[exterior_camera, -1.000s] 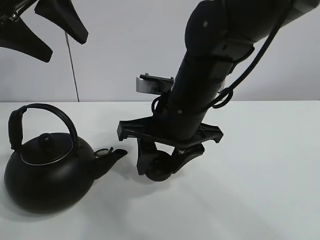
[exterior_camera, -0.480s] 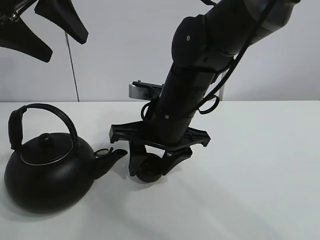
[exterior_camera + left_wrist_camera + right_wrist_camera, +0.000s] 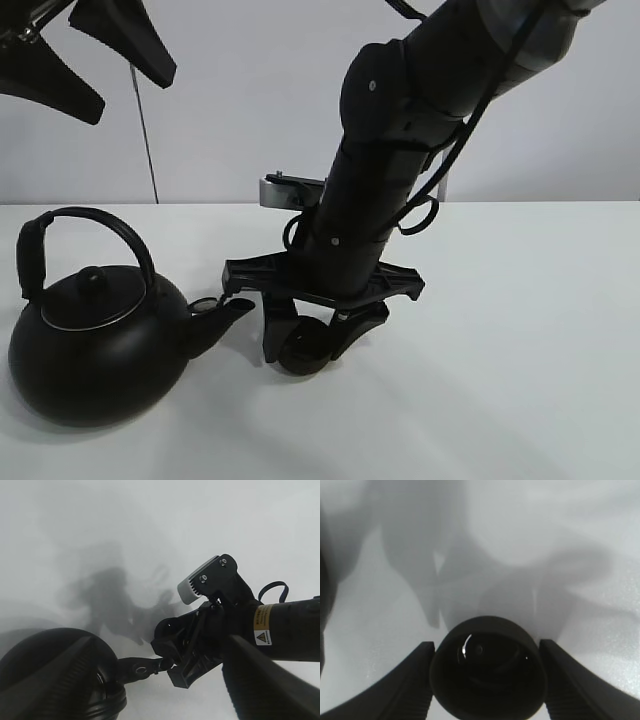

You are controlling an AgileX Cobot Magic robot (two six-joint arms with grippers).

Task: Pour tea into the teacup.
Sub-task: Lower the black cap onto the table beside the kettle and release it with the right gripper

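The small black teacup (image 3: 300,352) sits between the fingers of my right gripper (image 3: 305,345), low over the white table, a short way right of the spout of the black kettle (image 3: 95,345). In the right wrist view the gripper (image 3: 487,672) is shut on the cup (image 3: 487,667); its inside looks dark with small glints. I cannot tell if the cup touches the table. My left gripper (image 3: 133,97) hangs open and empty, high above the kettle. The left wrist view shows the kettle's spout (image 3: 137,669) close to the right gripper. No stream of tea is in view.
The white table (image 3: 520,330) runs to a pale back wall. A thin dark rod (image 3: 146,140) stands behind the kettle. The right arm (image 3: 400,150) leans in from the upper right over the middle of the table.
My right gripper has carried the teacup to the left, closer to the kettle's spout, and slightly lower. The kettle and the left gripper have not moved.
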